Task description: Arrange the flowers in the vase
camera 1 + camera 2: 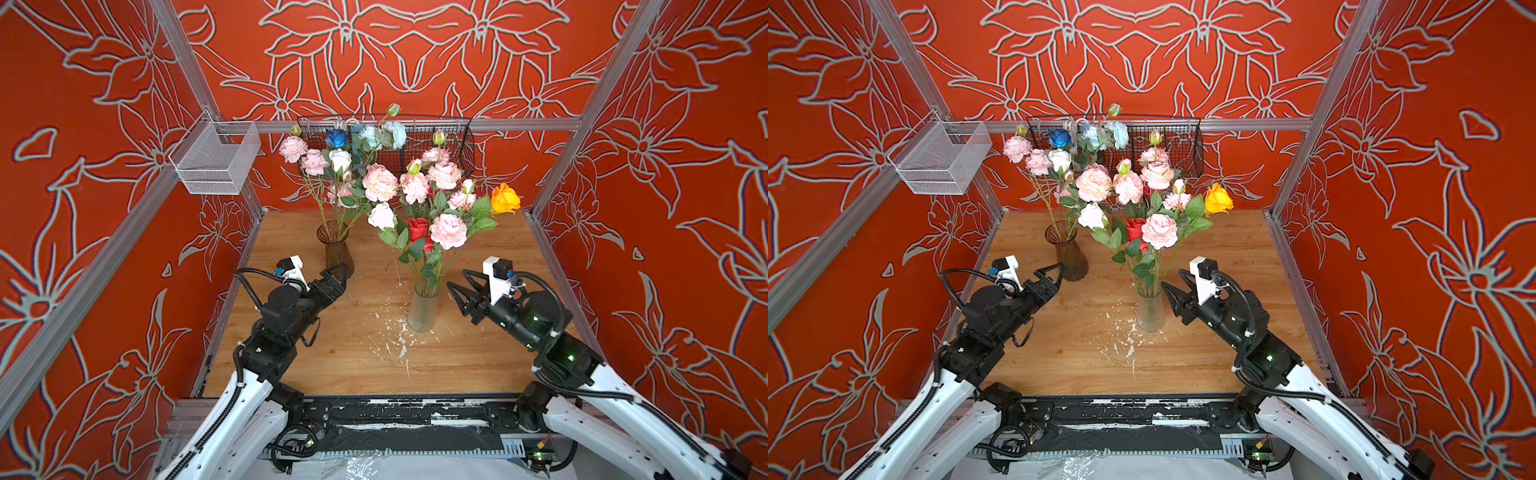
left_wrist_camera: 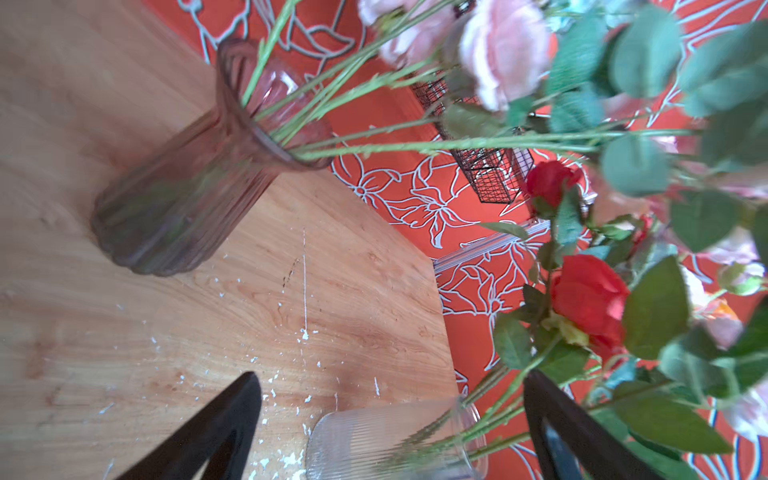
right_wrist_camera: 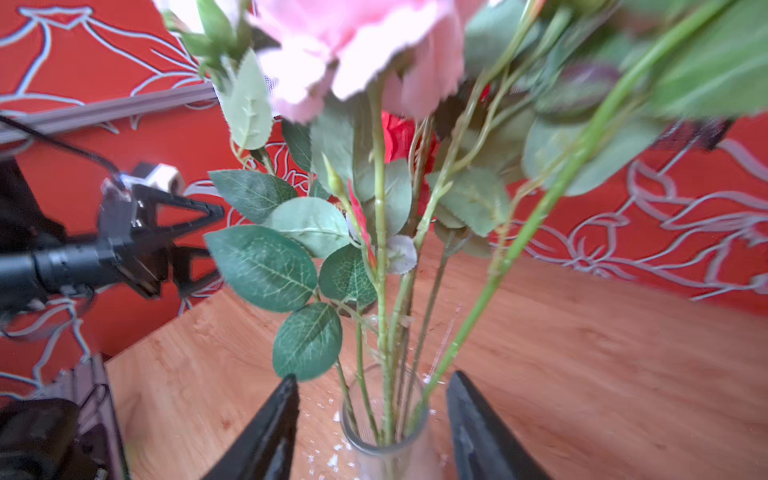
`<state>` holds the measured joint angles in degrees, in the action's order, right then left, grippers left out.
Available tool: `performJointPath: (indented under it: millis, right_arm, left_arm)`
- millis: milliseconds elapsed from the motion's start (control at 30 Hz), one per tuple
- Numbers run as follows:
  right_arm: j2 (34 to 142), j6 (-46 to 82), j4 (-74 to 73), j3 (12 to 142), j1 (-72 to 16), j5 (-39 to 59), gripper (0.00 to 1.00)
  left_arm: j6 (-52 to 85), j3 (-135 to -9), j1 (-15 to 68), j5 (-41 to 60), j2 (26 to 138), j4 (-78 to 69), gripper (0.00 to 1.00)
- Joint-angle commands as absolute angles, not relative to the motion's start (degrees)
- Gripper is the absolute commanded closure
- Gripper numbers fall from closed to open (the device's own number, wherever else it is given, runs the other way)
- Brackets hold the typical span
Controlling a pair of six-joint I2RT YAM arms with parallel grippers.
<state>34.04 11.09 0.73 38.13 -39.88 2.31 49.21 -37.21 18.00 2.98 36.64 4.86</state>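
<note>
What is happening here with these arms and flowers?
The robot is arranging artificial flowers. They stand in a clear ribbed vase in front and a tinted vase farther back. The right hand is open beside the clear ribbed vase, the left hand open by the tinted vase; neither holds anything.

This is a robot test cell in a lab. An aluminium frame (image 1: 519, 124) boxes in a small wooden tabletop (image 1: 478, 357). Red flower-patterned wallpaper (image 1: 415, 50) lines the left, right and far walls. Two robot arms (image 1: 245, 399) are mounted on a black rail (image 1: 395, 415) at the near edge. Wire baskets (image 1: 216, 164) hang from the frame.
</note>
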Motion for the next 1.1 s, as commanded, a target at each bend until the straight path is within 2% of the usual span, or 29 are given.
performJointPath:
  millis: [0,33,67,100,200,233,300,333,367,433,533,600,667,767,867,967,1067]
  right_arm:
    - [29.85,12.82,8.92,40.2,-40.25,-5.51,0.3]
    - [28.74,12.96,9.89,40.13,-40.29,-7.04,0.29]
    - [28.04,14.05,10.61,39.88,-40.25,-11.06,0.18]
    - [27.91,15.04,11.97,40.05,-40.25,-15.27,0.03]
    - [29.4,23.48,16.18,39.06,-40.26,-31.94,0.02]
    - [30.66,25.22,16.29,37.42,-40.25,-38.48,0.03]
    - [35.83,18.71,15.04,35.01,-40.23,-48.02,0.03]
    - [39.25,17.25,13.38,33.38,-40.26,-54.58,0.03]
    - [42.64,15.73,10.25,31.79,-40.17,-59.2,0.03]
    - [48.4,8.72,0.08,29.2,-39.87,-62.96,0.02]
    - [52.73,0.21,-13.15,25.42,-35.82,-54.27,0.02]
    - [52.3,2.43,-13.44,24.2,-29.24,-44.04,0.03]
    - [51.43,4.31,-13.24,23.01,-21.94,-38.39,0.03]
    - [53.05,-2.33,-19.5,20.53,-17.75,-33.21,0.03]
    - [56.42,-9.04,-21.74,18.76,-15.05,-23.72,0.03]
    - [58.26,-11.05,-25.05,15.88,-12.33,-16.47,0.03]
    - [58.66,-7.09,-27.84,13.99,-8.91,-9.86,0.03]
  left_arm:
    - [40.01,-43.54,18.03,1.56,36.14,16.29,0.02]
    - [38.18,-45.48,18.1,-0.02,35.89,18.85,0.02]
    - [36.34,-47.14,18.07,-1.97,35.69,21.23,0.02]
    - [34.84,-48.82,18.01,-3.82,35.75,23.9,0.02]
    - [31.61,-54.04,18.06,-13.99,37.83,33.06,0.02]
    - [34.21,-55.57,18.11,-20.66,39.39,37.02,0.02]
    - [45.24,-56.13,18.09,-32.03,42.35,43.69,0.02]
    - [42.02,-53.91,18.1,-34.13,43.04,40.23,0.02]
    - [32.94,-50.1,18.1,-32.57,43.0,32.78,0.02]
    - [14.91,-42.33,18.11,-27.08,42.01,17.93,0.02]
    - [8.81,-31.57,18.06,-33.69,40.8,1.7,0.02]
    - [3.37,-24.29,17.93,-36.53,41.21,-10.9,0.02]
    - [0.43,-19.56,17.29,-37.45,43.56,-19.04,0.02]
    - [1.22,-18.57,13.93,-34.51,50.7,-21.86,0.02]
    - [2.62,-18.8,9.69,-26.59,59.26,-24.26,0.02]
    - [2.75,-17.43,7.55,-22.44,65.54,-30.12,0.02]
    - [0.01,-19.29,6.61,-19.42,68.38,-30.93,0.03]
